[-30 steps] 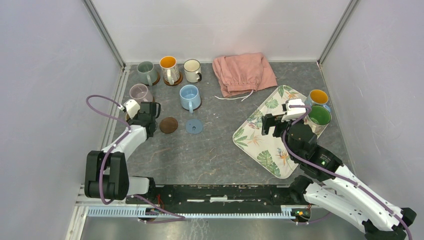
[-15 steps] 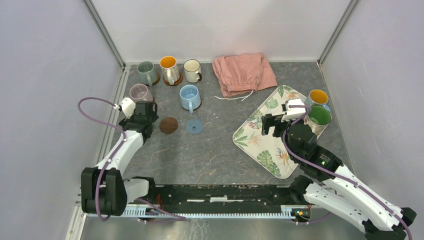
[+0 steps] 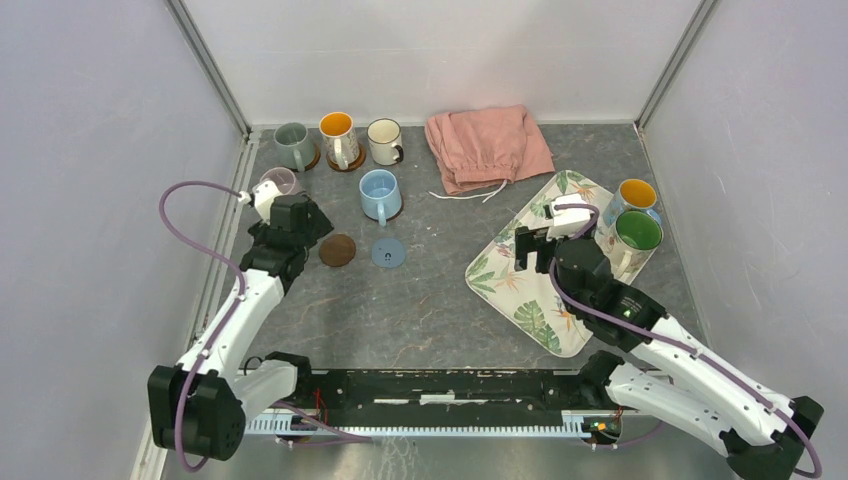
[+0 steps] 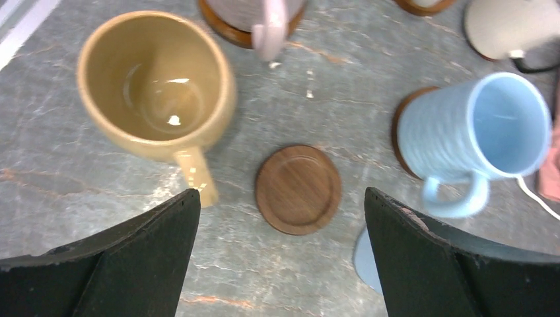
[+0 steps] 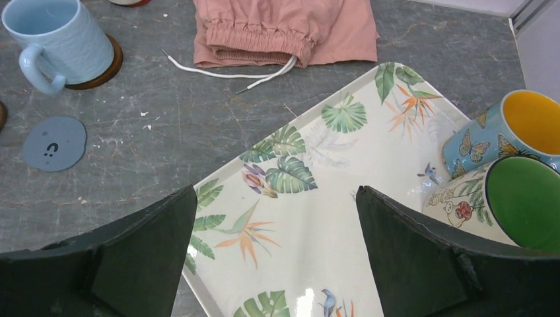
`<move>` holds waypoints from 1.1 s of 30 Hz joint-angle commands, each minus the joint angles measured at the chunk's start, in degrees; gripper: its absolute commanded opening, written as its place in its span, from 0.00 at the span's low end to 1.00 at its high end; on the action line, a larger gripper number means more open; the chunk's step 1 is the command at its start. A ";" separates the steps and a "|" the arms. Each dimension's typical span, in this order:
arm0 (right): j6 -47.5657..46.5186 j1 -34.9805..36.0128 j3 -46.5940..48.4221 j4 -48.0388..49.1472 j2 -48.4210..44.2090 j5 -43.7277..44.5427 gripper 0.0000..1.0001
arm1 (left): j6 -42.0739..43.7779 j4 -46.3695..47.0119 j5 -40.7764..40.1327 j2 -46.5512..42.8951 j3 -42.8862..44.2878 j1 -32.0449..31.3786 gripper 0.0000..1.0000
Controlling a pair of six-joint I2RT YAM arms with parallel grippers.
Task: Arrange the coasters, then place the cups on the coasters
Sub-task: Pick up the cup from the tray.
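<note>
My left gripper hangs open above the table with nothing between its fingers. Just beyond its left finger stands a beige cup, upright, handle toward me; no coaster shows under it. An empty brown coaster lies ahead between the fingers. A blue coaster lies to its right. The light blue cup and a lilac cup sit on brown coasters. My right gripper is open over the leaf tray, left of an orange-inside cup and a green-inside cup.
Along the back stand a grey-green cup, an orange-inside cup and a cream cup. A pink cloth with a white drawstring lies at the back middle. White walls close in the left, right and back sides.
My left gripper has opened, let go of the beige cup and lifted away toward the back. The right gripper lowered slightly over the tray.
</note>
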 commanded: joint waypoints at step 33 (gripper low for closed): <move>19.11 -26.19 -7.31 -12.78 6.26 -0.37 0.98 | 9.26 4.13 12.84 2.65 2.94 -35.88 1.00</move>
